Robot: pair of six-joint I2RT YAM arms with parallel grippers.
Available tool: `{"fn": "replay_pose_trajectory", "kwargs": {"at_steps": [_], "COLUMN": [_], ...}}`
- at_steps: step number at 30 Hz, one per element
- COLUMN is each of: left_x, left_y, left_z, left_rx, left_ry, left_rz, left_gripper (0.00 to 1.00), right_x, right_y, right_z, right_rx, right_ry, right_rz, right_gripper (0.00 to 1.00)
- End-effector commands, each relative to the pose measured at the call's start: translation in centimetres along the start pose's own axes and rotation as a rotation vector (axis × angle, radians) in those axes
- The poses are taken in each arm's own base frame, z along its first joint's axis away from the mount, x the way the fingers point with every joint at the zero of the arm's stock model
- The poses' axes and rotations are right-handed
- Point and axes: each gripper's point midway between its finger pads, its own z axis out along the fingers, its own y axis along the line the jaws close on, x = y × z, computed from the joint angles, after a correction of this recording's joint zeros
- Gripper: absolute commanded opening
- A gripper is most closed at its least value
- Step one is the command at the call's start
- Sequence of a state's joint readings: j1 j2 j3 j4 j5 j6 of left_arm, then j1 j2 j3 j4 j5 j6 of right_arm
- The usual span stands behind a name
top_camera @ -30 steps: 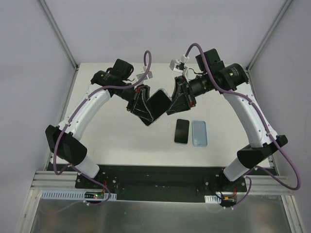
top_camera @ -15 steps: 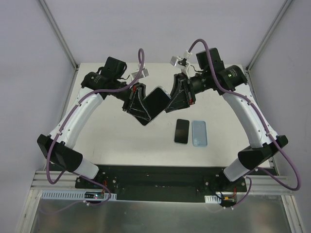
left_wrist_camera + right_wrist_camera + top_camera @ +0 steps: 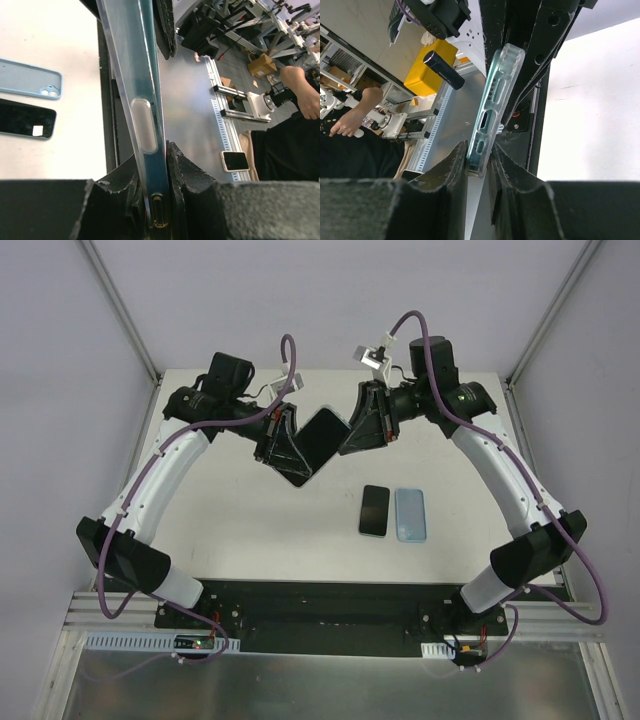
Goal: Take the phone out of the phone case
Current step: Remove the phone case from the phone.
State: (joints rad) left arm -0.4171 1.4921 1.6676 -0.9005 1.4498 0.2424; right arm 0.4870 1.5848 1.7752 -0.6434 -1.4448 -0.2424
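A dark phone in a clear teal-tinted case (image 3: 320,443) hangs in mid-air above the table's far middle, held from both sides. My left gripper (image 3: 292,452) is shut on its lower-left end. My right gripper (image 3: 354,433) is shut on its upper-right end. In the left wrist view the cased phone (image 3: 145,95) runs edge-on up from the shut gripper (image 3: 158,200). In the right wrist view the case edge (image 3: 494,100), with its port cut-outs, sits between the shut gripper (image 3: 479,162) fingers.
A black phone (image 3: 374,510) and an empty light-blue case (image 3: 410,514) lie side by side on the white table (image 3: 230,520), right of centre. Both show in the left wrist view: the case (image 3: 27,80) and the phone (image 3: 25,118). Frame posts stand at the table's far corners.
Both arms have raised the held phone and carried it slightly towards the far side. The left arm's elbow swung left. Both grips stay the same.
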Motion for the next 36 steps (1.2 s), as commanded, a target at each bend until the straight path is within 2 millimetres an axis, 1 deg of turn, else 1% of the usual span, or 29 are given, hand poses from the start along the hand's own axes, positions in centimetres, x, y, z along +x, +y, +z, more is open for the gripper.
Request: {"fn": "replay_pose_trajectory", "kwargs": {"at_steps": [1,4,6,8,10,13,17,23,28,36], "left_x": [-2.4,-2.7,-2.7,-2.6,-2.4,-2.3,-2.1,-2.1,-2.0,-2.2], "left_y": [-5.0,-3.6,-2.6,-1.6,-1.2,-0.9,-0.8,-0.7,-0.3,0.0], "left_z": [-0.8,-1.6,-2.0,-2.0,-2.1,-2.1,-2.3,-2.3,-2.3,-2.3], "left_rx": [0.260,0.222,0.194,0.163,0.153,0.150,0.139,0.142,0.120,0.075], "left_ry": [-0.081,-0.100,-0.108,-0.107,-0.109,-0.110,-0.113,-0.114,-0.109,-0.098], "left_rz": [0.217,0.205,0.195,0.187,0.189,0.188,0.193,0.183,0.174,0.182], "left_gripper": [0.00,0.00,0.00,0.00,0.00,0.00,0.00,0.00,0.00,0.00], "right_x": [-1.9,-2.0,-1.9,-1.7,-1.6,-1.6,-1.6,-1.6,-2.1,-2.4], "right_y": [1.4,0.5,0.4,-0.1,-0.5,-1.2,-2.1,-3.5,-4.3,-3.7], "right_z": [-0.6,-1.3,-1.6,-1.8,-2.1,-2.5,-2.9,-3.3,-3.9,-4.1], "right_rx": [-0.026,0.060,0.100,0.157,0.220,0.301,0.364,0.422,0.428,0.412], "right_ry": [-0.028,-0.054,-0.066,-0.076,-0.088,-0.101,-0.105,-0.124,-0.170,-0.182], "right_rz": [-0.094,-0.074,-0.058,-0.042,-0.035,-0.042,-0.044,-0.027,0.013,0.004], "right_gripper": [0.30,0.39,0.48,0.52,0.55,0.57,0.57,0.58,0.58,0.59]}}
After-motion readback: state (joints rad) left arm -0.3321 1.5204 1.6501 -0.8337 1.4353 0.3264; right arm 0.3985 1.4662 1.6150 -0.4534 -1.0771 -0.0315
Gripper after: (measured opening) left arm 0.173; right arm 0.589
